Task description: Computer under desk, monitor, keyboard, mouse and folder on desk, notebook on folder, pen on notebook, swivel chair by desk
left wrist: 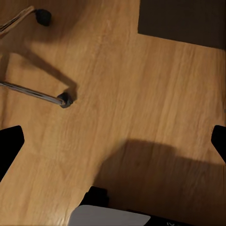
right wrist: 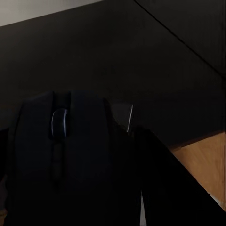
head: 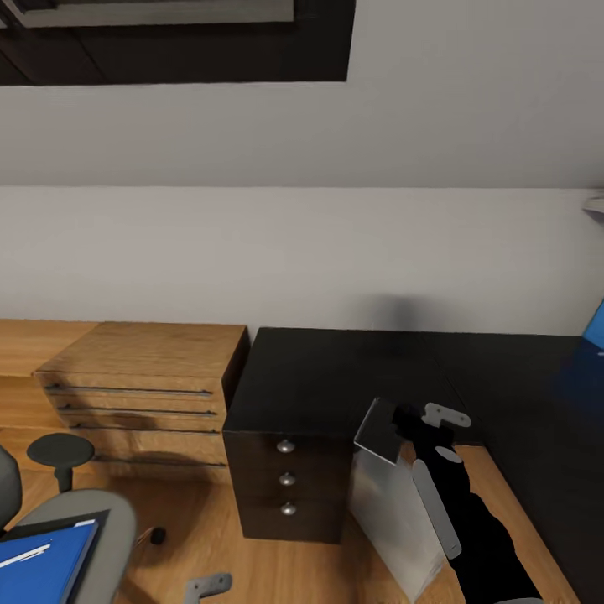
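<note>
Right pincer gripping dark mouse, hovering above front edge of black surface, beside silver computer standing on wood floor under that edge. Left pincer sitting open, pointing down at floor near chair caster. Blue folder lying on grey swivel chair seat at lower left, white pen resting on it. Wooden drawer unit standing just beside black surface's own drawers.

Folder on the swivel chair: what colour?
Blue. The folder shows best in the head view.
</note>
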`<state>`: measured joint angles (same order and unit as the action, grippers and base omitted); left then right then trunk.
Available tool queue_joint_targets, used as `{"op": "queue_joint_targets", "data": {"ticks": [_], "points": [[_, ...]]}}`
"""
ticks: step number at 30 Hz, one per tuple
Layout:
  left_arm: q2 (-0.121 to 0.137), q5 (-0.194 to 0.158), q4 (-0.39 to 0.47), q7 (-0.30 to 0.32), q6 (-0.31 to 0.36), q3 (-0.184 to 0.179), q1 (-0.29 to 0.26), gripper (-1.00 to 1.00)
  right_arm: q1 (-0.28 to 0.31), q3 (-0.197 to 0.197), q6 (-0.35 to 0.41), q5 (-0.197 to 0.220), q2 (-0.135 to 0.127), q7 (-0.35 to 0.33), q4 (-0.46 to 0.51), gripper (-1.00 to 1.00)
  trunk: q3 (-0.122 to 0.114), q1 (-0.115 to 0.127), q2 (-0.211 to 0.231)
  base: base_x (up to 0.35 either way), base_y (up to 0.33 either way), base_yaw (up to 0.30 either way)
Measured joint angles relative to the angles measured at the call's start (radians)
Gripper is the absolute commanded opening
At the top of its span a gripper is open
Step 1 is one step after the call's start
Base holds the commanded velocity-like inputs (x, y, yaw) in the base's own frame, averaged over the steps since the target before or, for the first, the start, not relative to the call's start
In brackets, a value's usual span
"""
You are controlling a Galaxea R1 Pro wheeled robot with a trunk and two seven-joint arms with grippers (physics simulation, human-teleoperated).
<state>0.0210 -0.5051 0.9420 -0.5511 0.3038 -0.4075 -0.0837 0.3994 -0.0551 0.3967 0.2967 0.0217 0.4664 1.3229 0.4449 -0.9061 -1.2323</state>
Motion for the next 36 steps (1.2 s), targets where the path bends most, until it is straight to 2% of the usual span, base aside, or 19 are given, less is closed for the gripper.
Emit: {"op": "queue_joint_targets", "data": {"ticks": [11,18,19,21,22,25,26,29,30,31,32,34,36], "points": [[-0.002,0.0,-0.024,0.0,-0.001,-0.003,0.0,1.0,0.0,0.0,-0.001,0.0,0.001,-0.001,-0.042,-1.0,-0.009,0.0,0.0,0.0,-0.006,-0.237],[-0.002,0.0,-0.042,0.001,-0.002,-0.005,0.0,1.0,0.0,-0.002,-0.002,-0.001,0.002,-0.004,-0.049,-1.0,-0.013,0.0,0.0,0.052,-0.144,-0.169],[-0.001,0.0,-0.042,0.001,-0.002,-0.004,0.0,1.0,0.001,-0.001,-0.004,-0.002,-0.003,-0.006,-0.081,-1.0,-0.013,0.0,0.0,0.006,-0.013,-0.01],[-0.002,0.001,-0.042,0.001,-0.002,-0.003,0.0,1.0,0.006,0.003,-0.008,-0.003,-0.028,-0.007,-0.141,-1.0,-0.013,0.0,0.0,0.003,-0.006,-0.004],[-0.002,0.001,-0.042,0.0,-0.002,-0.003,0.0,1.0,0.026,0.008,-0.014,-0.003,-0.081,-0.01,-0.217,-1.0,-0.013,0.0,0.0,0.001,-0.002,-0.001],[-0.002,0.001,-0.042,0.001,-0.002,-0.003,0.0,1.0,0.1,0.025,-0.049,0.004,-0.15,-0.015,-0.338,-1.0,-0.014,0.0,0.0,0.0,0.0,0.0],[-0.002,0.001,-0.042,0.001,-0.003,-0.003,0.0,1.0,0.191,0.052,-0.079,0.007,-0.2,-0.06,-0.503,-1.0,-0.014,0.0,0.0,0.0,0.0,0.0],[-0.002,0.001,-0.042,0.0,-0.004,-0.003,0.0,1.0,0.269,0.074,-0.109,0.005,-0.263,-0.111,-0.683,-1.0,-0.013,0.0,0.0,0.0,0.0,0.0],[-0.003,0.0,-0.043,0.001,-0.032,-0.003,0.0,1.0,0.3,0.123,-0.124,0.005,-0.307,-0.13,-0.771,-1.0,-0.013,0.0,0.0,0.0,0.0,0.0],[-0.003,-0.001,-0.043,0.0,-0.036,-0.003,0.0,1.0,0.303,0.141,-0.124,0.004,-0.325,-0.132,-0.782,-1.0,-0.013,0.0,0.0,0.0,0.0,0.0],[-0.004,-0.001,-0.043,0.0,-0.038,-0.003,0.0,1.0,0.305,0.174,-0.125,0.006,-0.332,-0.133,-0.8,-1.0,-0.013,0.0,0.0,0.0,0.0,0.0],[-0.004,-0.001,-0.044,0.0,-0.042,-0.003,0.0,1.0,0.307,0.281,-0.13,0.007,-0.338,-0.134,-0.861,-1.0,-0.013,0.0,0.0,0.0,0.0,0.0],[-0.004,0.0,-0.044,0.0,-0.043,-0.002,0.0,1.0,0.307,0.323,-0.133,0.007,-0.334,-0.133,-0.875,-1.0,-0.013,0.0,0.0,0.0,0.0,0.0]]}}
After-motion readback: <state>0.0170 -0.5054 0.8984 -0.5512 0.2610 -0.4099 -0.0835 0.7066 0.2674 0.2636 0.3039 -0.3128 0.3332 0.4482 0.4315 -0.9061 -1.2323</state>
